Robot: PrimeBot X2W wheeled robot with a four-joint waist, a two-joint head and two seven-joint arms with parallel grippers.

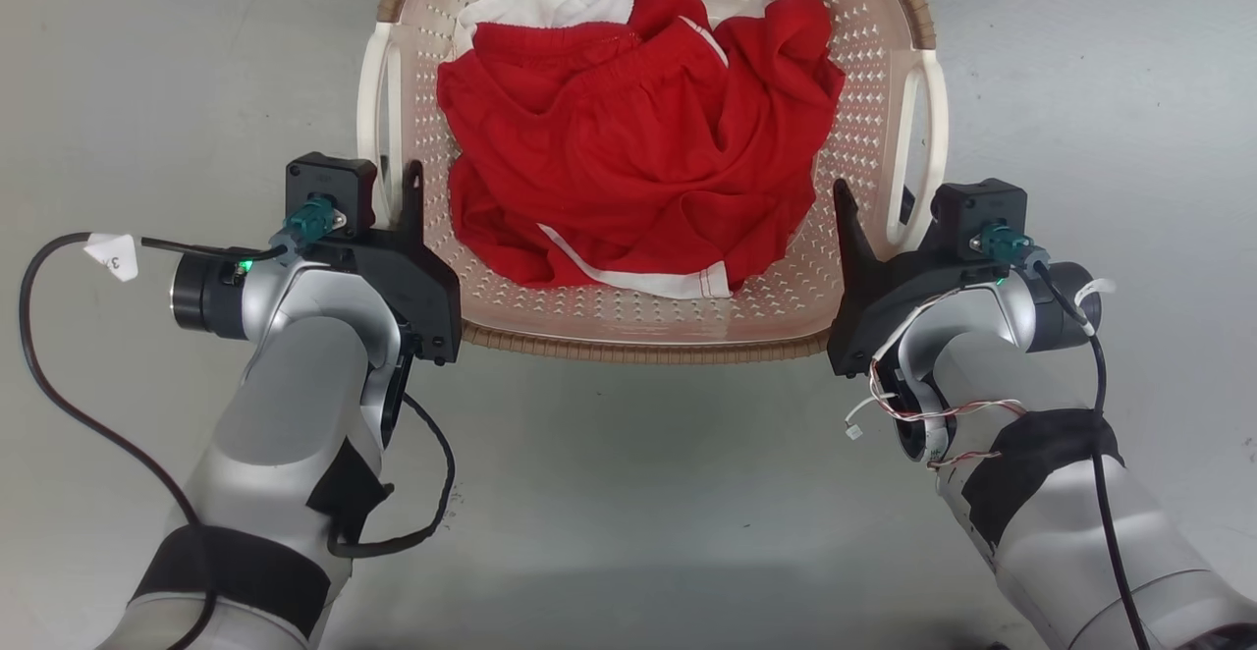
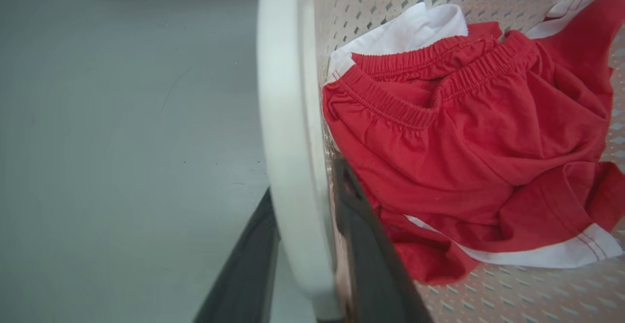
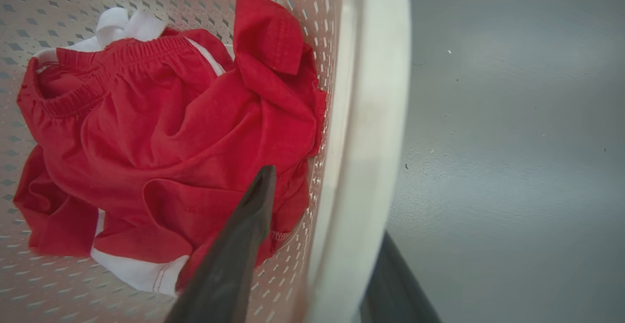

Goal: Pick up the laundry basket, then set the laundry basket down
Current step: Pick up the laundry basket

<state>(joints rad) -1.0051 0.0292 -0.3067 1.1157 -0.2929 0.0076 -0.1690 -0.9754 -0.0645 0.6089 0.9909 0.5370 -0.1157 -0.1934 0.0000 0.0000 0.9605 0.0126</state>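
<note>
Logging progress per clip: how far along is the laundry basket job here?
Done: approach. The left end effector and right end effector each straddle a white handle of the laundry basket. In hand: grasping; clamping unclear. Left: lift not evident, then setting down.

Pink-cream laundry basket upright, brown rim, wht handles.

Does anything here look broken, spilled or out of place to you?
Mostly no: the laundry basket looks whole, with red clothes crumpled inside. One oddity: thin red-and-white wires hang loose at the right claw's wrist, ending in a small white plug dangling free.
</note>
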